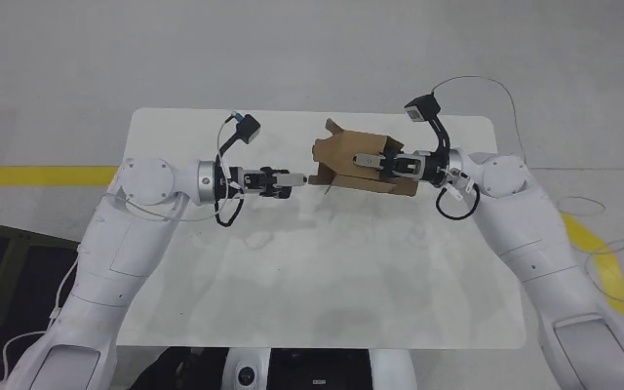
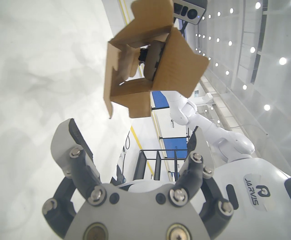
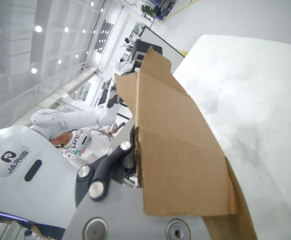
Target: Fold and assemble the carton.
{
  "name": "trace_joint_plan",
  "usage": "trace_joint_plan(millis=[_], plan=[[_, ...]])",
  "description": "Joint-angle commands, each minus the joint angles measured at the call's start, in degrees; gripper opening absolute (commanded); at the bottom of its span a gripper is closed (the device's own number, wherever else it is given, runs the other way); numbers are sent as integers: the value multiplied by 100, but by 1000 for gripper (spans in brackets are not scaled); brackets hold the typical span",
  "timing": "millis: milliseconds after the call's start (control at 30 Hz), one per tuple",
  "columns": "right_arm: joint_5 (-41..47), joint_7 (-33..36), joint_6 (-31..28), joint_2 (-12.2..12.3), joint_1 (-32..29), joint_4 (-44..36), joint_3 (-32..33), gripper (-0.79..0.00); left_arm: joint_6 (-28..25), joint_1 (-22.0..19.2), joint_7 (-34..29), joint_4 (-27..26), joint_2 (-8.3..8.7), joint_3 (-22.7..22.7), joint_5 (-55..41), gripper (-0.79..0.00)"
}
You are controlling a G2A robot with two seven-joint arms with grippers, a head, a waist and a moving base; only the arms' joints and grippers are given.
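Carton hangs over the desk, right jaws clamped on one wall. Left jaws open, empty; carton's open end lies straight ahead, near, tube axis pointing at them.

Lab hall: yellow floor line, desks

A white table is seen on a grey floor, and a yellow line is painted across that floor, passing under the table. Round ceiling lights are lit overhead. Farther off, a black rack is set before blue panels.
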Motion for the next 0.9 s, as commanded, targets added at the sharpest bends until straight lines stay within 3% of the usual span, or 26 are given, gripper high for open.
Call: trace_joint_plan(millis=[0, 233, 867], plan=[[85, 41, 41, 46, -90, -85, 65, -785, 34, 60, -97, -69, 36, -12, 285, 0], [320, 154, 153, 143, -303, -468, 164, -785, 112, 46, -237, -77, 78, 179, 974, 0], [536, 204, 204, 270, -538, -858, 160, -785, 250, -346, 153, 276, -21, 660, 981, 0]])
